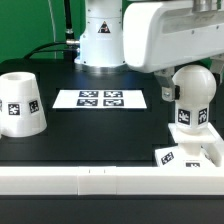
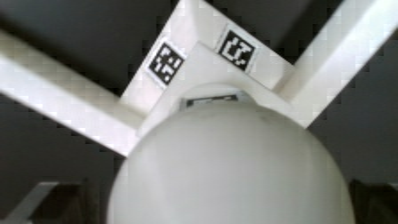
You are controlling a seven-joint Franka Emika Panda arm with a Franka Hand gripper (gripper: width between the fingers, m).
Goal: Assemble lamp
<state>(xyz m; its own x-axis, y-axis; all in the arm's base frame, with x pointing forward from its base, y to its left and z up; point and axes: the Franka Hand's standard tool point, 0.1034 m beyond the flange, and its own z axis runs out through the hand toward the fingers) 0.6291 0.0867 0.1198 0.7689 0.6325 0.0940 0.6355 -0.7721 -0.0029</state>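
One bulb (image 1: 192,85) upright on one base (image 1: 195,150) at the exterior view's right; one shade (image 1: 20,103) well apart at its left, on the worktop (image 1: 110,130). Fingers (image 1: 165,93) beside the bulb; cannot tell whether pinching.

No words, numbers or brand names can be read in either view. Besides a warning triangle on the robot, only black-and-white square tags show: on the shade (image 1: 22,100), the bulb (image 1: 190,92), the base (image 1: 188,153) and the marker board (image 1: 100,99).
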